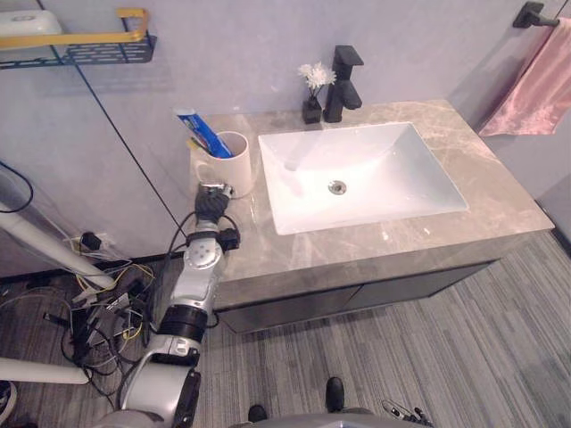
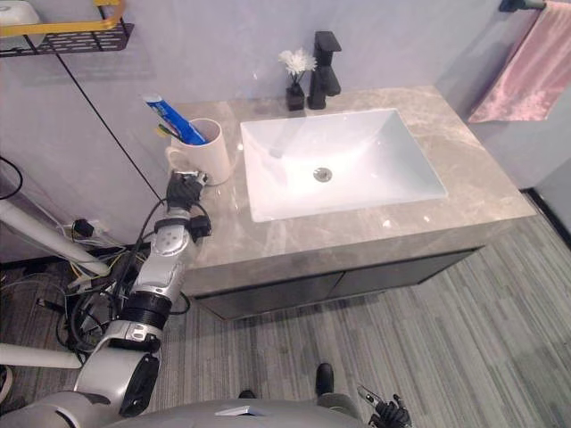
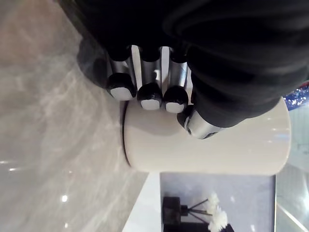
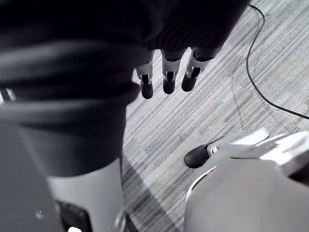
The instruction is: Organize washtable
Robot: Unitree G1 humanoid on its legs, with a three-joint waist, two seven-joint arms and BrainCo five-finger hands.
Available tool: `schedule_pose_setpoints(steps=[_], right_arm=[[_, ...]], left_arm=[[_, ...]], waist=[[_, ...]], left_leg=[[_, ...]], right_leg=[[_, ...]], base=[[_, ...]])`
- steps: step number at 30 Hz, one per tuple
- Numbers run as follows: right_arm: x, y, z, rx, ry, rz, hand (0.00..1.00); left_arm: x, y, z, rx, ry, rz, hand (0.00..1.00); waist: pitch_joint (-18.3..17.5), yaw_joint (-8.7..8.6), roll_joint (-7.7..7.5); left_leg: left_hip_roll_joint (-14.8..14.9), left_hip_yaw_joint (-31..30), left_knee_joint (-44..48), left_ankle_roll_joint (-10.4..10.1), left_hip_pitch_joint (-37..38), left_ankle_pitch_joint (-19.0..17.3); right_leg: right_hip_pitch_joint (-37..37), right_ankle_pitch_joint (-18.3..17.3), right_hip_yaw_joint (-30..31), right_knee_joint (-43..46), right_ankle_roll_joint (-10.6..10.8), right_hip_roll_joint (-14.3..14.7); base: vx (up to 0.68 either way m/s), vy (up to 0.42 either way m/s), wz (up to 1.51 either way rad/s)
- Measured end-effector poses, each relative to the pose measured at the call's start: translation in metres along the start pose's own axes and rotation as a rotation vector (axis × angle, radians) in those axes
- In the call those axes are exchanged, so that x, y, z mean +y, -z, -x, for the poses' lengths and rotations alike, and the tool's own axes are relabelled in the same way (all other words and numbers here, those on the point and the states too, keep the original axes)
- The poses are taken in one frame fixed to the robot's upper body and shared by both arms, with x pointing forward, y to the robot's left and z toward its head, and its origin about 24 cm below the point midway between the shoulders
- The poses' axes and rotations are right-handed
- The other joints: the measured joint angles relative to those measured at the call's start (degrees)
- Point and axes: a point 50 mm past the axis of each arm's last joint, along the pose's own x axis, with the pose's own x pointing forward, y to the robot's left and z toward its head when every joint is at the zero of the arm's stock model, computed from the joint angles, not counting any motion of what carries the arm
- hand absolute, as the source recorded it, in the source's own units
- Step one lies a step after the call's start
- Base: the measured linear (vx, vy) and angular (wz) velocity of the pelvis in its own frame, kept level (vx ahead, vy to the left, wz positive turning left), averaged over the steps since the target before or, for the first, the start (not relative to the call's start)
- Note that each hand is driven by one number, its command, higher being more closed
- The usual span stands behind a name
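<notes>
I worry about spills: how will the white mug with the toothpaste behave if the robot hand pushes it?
The mug looks glazed ceramic, so probably stiff, fairly heavy and slippery on the polished counter; it would likely slide. The toothpaste tube leans well above its rim, so a high push from the left robot hand might tip it.
</notes>
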Motion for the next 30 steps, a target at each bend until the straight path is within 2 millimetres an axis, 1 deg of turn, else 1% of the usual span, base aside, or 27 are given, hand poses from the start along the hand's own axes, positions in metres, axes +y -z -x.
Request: schedule_pose_setpoints(steps=[2,3,9,10,14,19,26,28,30], right_arm=[[-0.001,0.000,0.000,0.000,0.004,-0.004,0.00],[-0.002,0.001,0.000,0.003,0.007,-0.009,0.00],[-0.003,-0.001,0.000,-0.006,0.007,-0.020,0.00],[-0.002,-0.003,0.000,-0.016,0.004,-0.022,0.00],[-0.001,-0.005,0.000,-0.028,0.000,-0.024,0.00],[0.001,-0.004,0.001,-0.026,-0.017,-0.024,0.00],[0.002,-0.001,0.001,-0.019,-0.025,-0.024,0.00],[0.003,-0.001,0.001,-0.019,-0.029,-0.021,0.00],[0.003,-0.002,0.001,-0.021,-0.030,-0.021,0.00]], left_arm=[[0.005,-0.004,-0.005,-0.008,-0.010,-0.016,1.00],[0.006,-0.008,-0.010,-0.015,-0.019,-0.018,1.00],[0.029,-0.027,-0.031,-0.033,-0.110,-0.029,1.00],[0.036,-0.032,-0.036,-0.039,-0.133,-0.030,1.00],[0.051,-0.047,-0.044,-0.069,-0.169,-0.055,1.00],[0.065,-0.053,-0.048,-0.068,-0.214,-0.033,1.00],[0.064,-0.053,-0.047,-0.070,-0.209,-0.033,1.00],[0.061,-0.052,-0.041,-0.089,-0.195,-0.027,1.00],[0.052,-0.049,-0.032,-0.117,-0.166,-0.003,1.00]], waist=[[0.6,-0.22,0.10],[1.0,-0.05,0.06],[2.7,-0.12,0.20],[3.1,-0.11,0.13],[4.1,-0.08,-0.05],[4.7,-0.10,-0.71],[5.0,-0.03,-1.22],[5.0,-0.02,-1.21],[5.0,0.19,-1.21]], left_leg=[[0.0,0.2,0.0,0.0,0.0,0.0],[0.0,0.3,0.0,0.0,-0.2,0.0],[0.0,1.8,0.0,0.0,-0.6,-0.1],[0.0,2.4,0.0,0.0,-0.8,-0.1],[0.0,3.9,0.6,0.1,-2.1,-0.1],[-0.4,6.0,1.2,0.5,-2.2,-0.5],[-0.5,6.1,1.6,0.6,-2.3,-0.6],[-0.5,5.8,1.6,0.6,-2.3,-0.6],[-0.5,5.1,1.6,0.6,-2.3,-0.6]], right_leg=[[-0.3,0.1,0.2,0.0,0.0,0.0],[-0.6,0.1,0.3,0.0,0.0,0.0],[-1.7,0.5,1.8,0.0,-0.1,0.3],[-2.0,0.8,2.6,0.0,-0.1,0.4],[-3.9,2.0,4.2,0.0,-0.2,0.5],[-4.9,2.7,6.4,0.0,-0.1,0.4],[-4.8,2.9,6.5,0.0,-0.1,0.1],[-4.8,2.9,6.2,0.0,-0.1,0.2],[-4.5,2.9,5.5,0.0,-0.1,0.1]], base=[[-0.03,0.006,-0.06],[0.00,-0.001,-0.09],[0.01,0.003,-0.13],[-0.01,0.003,-0.24],[-0.02,0.008,-0.20],[-0.04,0.016,-0.22],[-0.02,0.002,-0.02],[0.03,-0.002,0.07],[0.03,0.014,0.13]])
